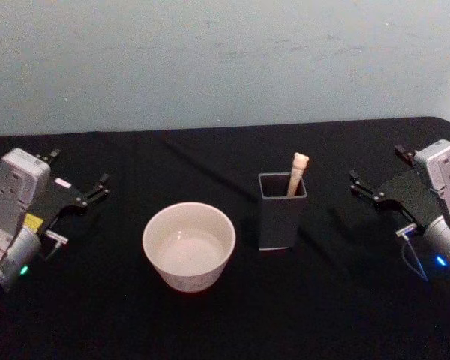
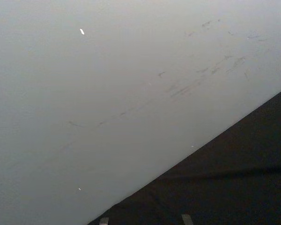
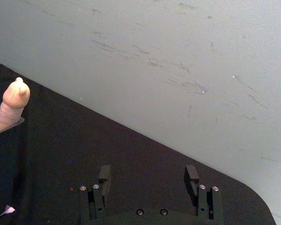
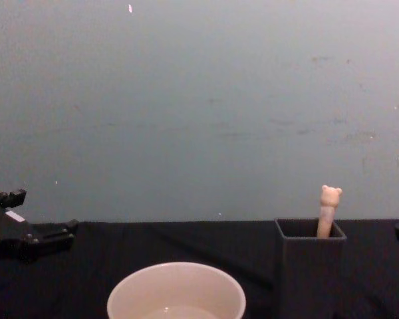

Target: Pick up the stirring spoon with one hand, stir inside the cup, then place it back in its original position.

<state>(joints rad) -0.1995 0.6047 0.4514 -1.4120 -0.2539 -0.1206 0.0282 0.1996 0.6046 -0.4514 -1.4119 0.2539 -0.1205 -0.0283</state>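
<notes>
The stirring spoon [image 1: 298,171] stands in a dark grey square holder [image 1: 282,214], its cream bear-head top sticking out above the rim; the lower shaft is hidden inside. In the chest view the spoon [image 4: 328,209] rises from the same holder [image 4: 309,266]. The wide cream-white cup [image 1: 188,246] sits left of the holder. My left gripper [image 1: 79,169] rests open at the table's left, well away from the cup. At the right, my right gripper [image 1: 377,165] is open and empty, a short way from the holder. The right wrist view has the right gripper [image 3: 148,176] wide apart and the spoon [image 3: 14,101] off to one side.
A black cloth [image 1: 225,315] covers the table, and a pale blue-grey wall [image 1: 225,60] stands behind its far edge. The table's rounded far right corner [image 3: 253,197] lies near my right gripper. Open cloth separates each gripper from the cup and the holder.
</notes>
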